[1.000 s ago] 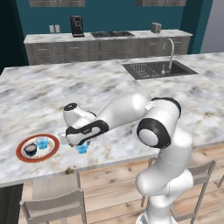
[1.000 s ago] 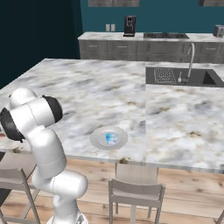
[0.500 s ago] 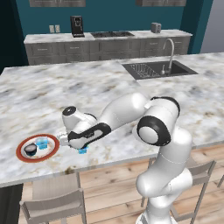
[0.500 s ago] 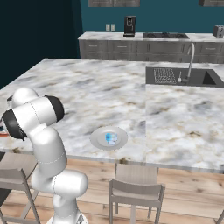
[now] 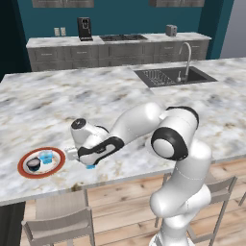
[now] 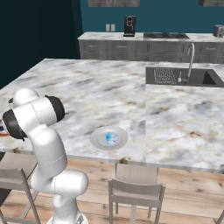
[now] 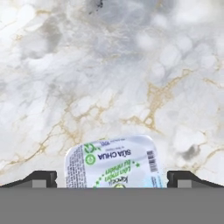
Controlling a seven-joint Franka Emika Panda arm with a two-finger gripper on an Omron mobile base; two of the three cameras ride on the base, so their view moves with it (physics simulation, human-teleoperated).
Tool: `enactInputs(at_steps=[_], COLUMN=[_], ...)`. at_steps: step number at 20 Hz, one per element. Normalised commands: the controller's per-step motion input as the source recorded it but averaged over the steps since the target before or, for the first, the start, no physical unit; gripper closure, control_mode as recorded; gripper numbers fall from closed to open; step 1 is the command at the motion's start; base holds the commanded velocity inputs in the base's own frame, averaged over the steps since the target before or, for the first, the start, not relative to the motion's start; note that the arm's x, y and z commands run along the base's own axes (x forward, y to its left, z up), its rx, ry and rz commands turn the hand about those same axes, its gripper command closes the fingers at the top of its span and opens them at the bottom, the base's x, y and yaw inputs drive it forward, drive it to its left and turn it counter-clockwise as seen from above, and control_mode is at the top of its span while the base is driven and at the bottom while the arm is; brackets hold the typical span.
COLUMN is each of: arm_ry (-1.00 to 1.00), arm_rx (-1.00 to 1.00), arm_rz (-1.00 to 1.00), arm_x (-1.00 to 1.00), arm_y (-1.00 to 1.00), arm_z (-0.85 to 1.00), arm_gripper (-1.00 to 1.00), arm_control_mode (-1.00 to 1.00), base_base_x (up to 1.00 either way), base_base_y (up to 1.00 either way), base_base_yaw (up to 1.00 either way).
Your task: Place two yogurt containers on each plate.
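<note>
A pale blue yogurt container [image 7: 114, 162] with a printed lid stands on the marble counter near its front edge, right of the orange-rimmed plate [image 5: 25, 158]. It peeks out under my hand as a blue speck [image 5: 90, 167]. My gripper [image 7: 113, 179] is open and low over it, one fingertip [image 7: 41, 178] on each side, apart from the cup. The orange-rimmed plate holds a black yogurt container [image 5: 33, 165] and a blue one [image 5: 46, 156]. The plain grey plate [image 6: 97, 141] carries one blue yogurt container [image 6: 111, 138].
The counter's front edge [image 5: 110, 180] runs just below my hand, with stools [image 5: 60, 223] beneath it. A sink [image 5: 170, 76] with a faucet sits at the far right. My own arm [image 6: 37, 118] hides the left part of the counter in the right base view.
My hand has sunk a little lower over the blue cup by the counter's front edge. The cups and plates have stayed put.
</note>
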Motion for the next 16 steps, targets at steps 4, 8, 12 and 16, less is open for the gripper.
enactInputs(at_steps=[4,8,12,16], arm_ry=[0.0,0.0,0.0,0.0], arm_rx=[0.06,0.1,0.16,0.12], arm_rz=[0.0,0.0,0.0,0.0], arm_x=[0.1,0.04,0.0,0.0], arm_y=[-0.05,0.0,0.01,0.1], arm_z=[-0.08,-0.19,-0.12,-0.01], arm_gripper=[-1.0,-1.0,-1.0,-1.0], arm_control_mode=[-1.0,-1.0,-1.0,-1.0], base_base_x=[0.0,0.0,0.0,0.0], base_base_y=[0.0,0.0,0.0,0.0], base_base_yaw=[0.0,0.0,0.0,0.0])
